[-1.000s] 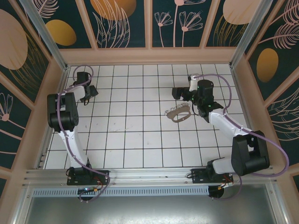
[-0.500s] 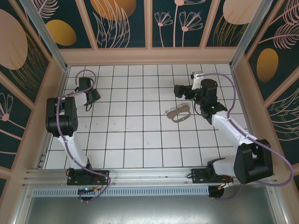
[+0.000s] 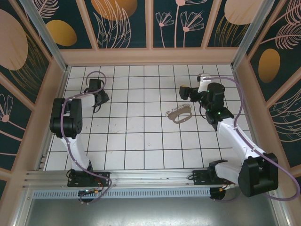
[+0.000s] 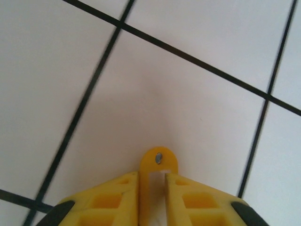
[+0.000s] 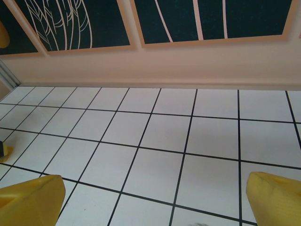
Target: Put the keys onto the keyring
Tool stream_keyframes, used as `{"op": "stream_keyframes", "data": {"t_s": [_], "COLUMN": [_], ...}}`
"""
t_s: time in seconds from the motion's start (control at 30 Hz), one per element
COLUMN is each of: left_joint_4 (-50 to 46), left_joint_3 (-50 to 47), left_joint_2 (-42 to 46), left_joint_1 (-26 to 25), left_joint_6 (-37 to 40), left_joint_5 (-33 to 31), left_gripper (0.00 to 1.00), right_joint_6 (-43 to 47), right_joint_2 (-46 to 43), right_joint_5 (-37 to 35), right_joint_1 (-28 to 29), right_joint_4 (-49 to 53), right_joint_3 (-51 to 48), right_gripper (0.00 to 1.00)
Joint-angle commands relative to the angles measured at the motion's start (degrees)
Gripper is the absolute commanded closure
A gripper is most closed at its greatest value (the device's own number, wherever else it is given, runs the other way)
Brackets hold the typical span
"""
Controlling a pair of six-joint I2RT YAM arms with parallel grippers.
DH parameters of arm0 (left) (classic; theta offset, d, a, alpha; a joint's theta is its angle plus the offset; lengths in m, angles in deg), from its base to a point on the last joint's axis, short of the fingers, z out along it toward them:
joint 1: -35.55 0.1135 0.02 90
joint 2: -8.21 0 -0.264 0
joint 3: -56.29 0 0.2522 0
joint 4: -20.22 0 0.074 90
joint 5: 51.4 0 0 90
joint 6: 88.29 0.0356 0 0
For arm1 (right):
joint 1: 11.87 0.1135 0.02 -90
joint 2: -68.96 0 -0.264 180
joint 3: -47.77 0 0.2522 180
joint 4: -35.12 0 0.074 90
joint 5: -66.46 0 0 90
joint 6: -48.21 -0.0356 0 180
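The keyring (image 3: pixel 178 118), a thin dull plate with an oval hole, lies flat on the white tiled floor right of centre. Small wire rings form a pale toothed fringe along its far edge. My right gripper (image 3: pixel 184 92) hovers about one tile beyond the keyring, apart from it. In the right wrist view that gripper (image 5: pixel 155 200) is open, its yellow fingertips (image 5: pixel 28 197) wide apart over bare tiles. My left gripper (image 3: pixel 102 98) is at the far left, several tiles from the keyring. In its wrist view the left gripper (image 4: pixel 153 178) is closing on a yellow-rimmed key.
Wooden walls (image 3: pixel 150 55) enclose the tiled floor (image 3: pixel 136 141) on three sides, and the back wall (image 5: pixel 188 66) rises close ahead of the right gripper. Purple cables (image 3: pixel 237 96) loop beside both arms. The arm bases (image 3: pixel 87 178) sit on the near rail.
The left gripper has slid about a tile to the right. The right arm's wrist has drawn back to the right and away from the keyring. The keyring has not moved.
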Motion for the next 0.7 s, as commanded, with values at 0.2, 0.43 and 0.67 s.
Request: {"op": "stream_keyframes", "data": {"t_s": [0.2, 0.43, 0.67], "left_joint_4": [-1.45, 1.71, 4.06], "left_joint_3": [-4.80, -1.40, 1.76], "left_joint_2": [1.63, -0.11, -0.42], "left_joint_1": [-9.42, -21.67, -29.35], "left_joint_6": [-4.02, -10.58, -14.44], "left_joint_5": [5.04, 8.65, 13.54], "left_gripper": [0.91, 0.92, 0.90], "right_joint_6": [0.34, 0.17, 0.00], "right_joint_2": [-1.37, -2.96, -3.14], "right_joint_5": [-0.65, -0.56, 0.70], "right_joint_1": [-1.38, -2.53, -4.50], "right_joint_4": [-0.16, 0.05, 0.25], "right_joint_3": [-1.16, -3.00, -3.96], "right_gripper": [0.01, 0.01, 0.01]}}
